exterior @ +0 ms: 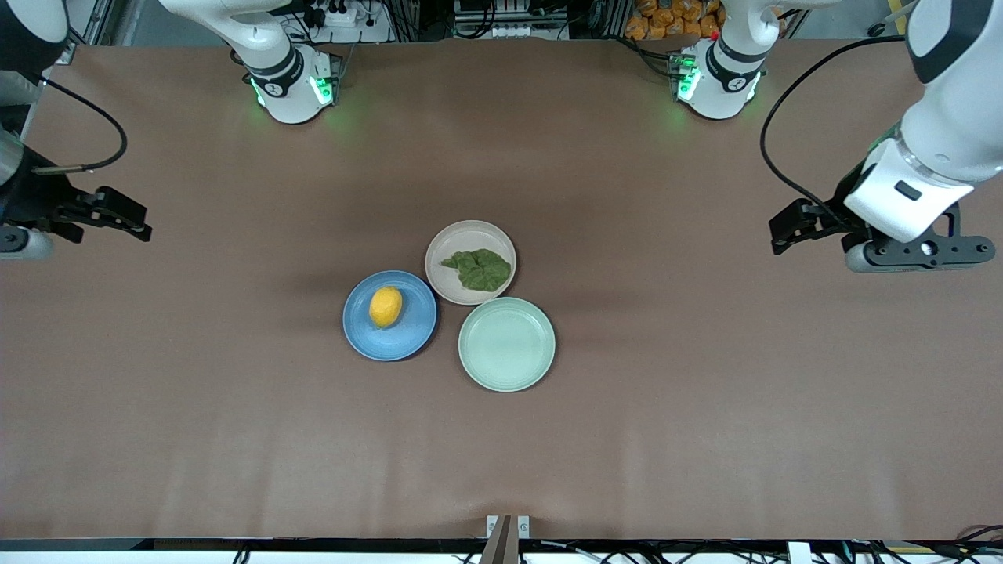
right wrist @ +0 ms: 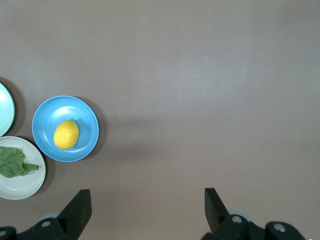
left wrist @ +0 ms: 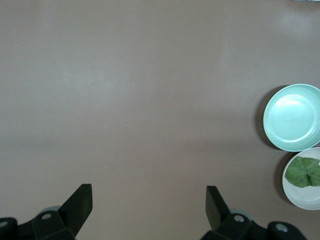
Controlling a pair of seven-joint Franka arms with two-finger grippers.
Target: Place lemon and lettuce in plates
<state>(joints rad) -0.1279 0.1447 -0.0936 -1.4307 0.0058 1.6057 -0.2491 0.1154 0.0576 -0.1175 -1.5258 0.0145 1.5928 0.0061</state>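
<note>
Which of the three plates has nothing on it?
The mint-green plate, the one nearest the front camera. The blue plate holds the lemon, and the beige plate holds the lettuce.

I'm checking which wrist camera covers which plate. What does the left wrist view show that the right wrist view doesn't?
Only the left wrist view shows the open left gripper and most of the mint-green plate, which holds nothing. Only the right wrist view shows the open right gripper and the lemon lying in the blue plate; there the mint-green plate is just a sliver at the frame edge. Both show the lettuce on the beige plate and the bare brown table.
</note>
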